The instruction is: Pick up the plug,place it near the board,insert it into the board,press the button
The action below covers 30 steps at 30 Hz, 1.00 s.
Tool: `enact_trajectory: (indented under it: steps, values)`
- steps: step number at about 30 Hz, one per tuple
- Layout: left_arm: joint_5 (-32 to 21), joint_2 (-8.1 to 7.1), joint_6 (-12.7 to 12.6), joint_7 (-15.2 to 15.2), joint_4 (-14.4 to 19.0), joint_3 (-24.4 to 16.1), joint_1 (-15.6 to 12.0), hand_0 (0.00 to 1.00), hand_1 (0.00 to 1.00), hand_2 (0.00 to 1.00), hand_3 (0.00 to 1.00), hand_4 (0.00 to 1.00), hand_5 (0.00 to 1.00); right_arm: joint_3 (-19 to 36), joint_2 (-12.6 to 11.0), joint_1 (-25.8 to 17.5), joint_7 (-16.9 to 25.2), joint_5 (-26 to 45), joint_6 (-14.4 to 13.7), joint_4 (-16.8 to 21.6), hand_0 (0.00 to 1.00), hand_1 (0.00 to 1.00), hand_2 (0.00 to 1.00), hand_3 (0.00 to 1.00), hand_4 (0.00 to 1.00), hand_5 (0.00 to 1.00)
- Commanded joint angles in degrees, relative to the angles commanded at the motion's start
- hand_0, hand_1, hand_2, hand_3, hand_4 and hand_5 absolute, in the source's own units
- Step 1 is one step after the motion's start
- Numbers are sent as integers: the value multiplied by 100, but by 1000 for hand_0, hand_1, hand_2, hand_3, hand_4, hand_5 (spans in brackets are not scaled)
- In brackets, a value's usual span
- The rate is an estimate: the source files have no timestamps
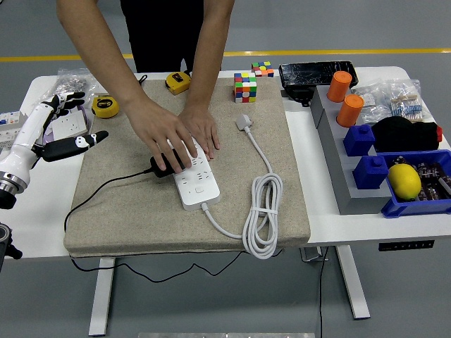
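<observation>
A white power strip (pixel 197 182) lies in the middle of the beige mat (pixel 134 218). A black plug (pixel 159 167) with a black cable (pixel 99 189) sits against the strip's left side. A person at the far side has both hands on the strip. One hand (pixel 163 135) lies over the plug and the strip's upper part, and the other hand (pixel 202 130) presses flat on the strip's far end. My left hand (pixel 69 121) hovers at the mat's left edge, open, fingers spread, holding nothing. It is well left of the plug.
The strip's own white cord (pixel 262 215) lies coiled on the mat, its white plug (pixel 244 121) further back. Two yellow tape measures (pixel 104 106), two puzzle cubes (pixel 245 88), orange cylinders (pixel 339 86) and a blue bin with a lemon (pixel 404 181) are around the mat.
</observation>
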<state>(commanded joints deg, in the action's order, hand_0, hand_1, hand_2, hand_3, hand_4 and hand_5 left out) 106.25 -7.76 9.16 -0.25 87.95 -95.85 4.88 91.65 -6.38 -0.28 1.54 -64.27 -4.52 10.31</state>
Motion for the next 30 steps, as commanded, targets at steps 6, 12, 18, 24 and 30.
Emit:
enact_trajectory:
  steps: [6,12,18,24,30]
  values:
    - [30,-22,31,17,-2,56,-1,839,870,817,828,992,311,-9,-3,-11,1,3,2,0,923,877,824,801,998,998]
    - [96,-130,49,22,-168,486,202,841,852,811,827,989,310,-18,-7,-14,-8,16,3,0,923,877,823,800,998,998]
    - [185,-267,-176,-88,-745,1457,741,841,861,812,825,998,301,-29,-2,22,-21,31,-11,0,924,876,823,800,998,998]
    - [518,-186,-398,-173,-1402,2158,1209,824,791,732,744,998,297,-55,5,33,-34,38,-16,0,923,876,822,800,998,998]
    - [690,-71,-533,-253,-2068,2558,1594,839,823,759,730,998,291,-54,7,4,-49,36,-17,0,922,875,821,800,998,998]
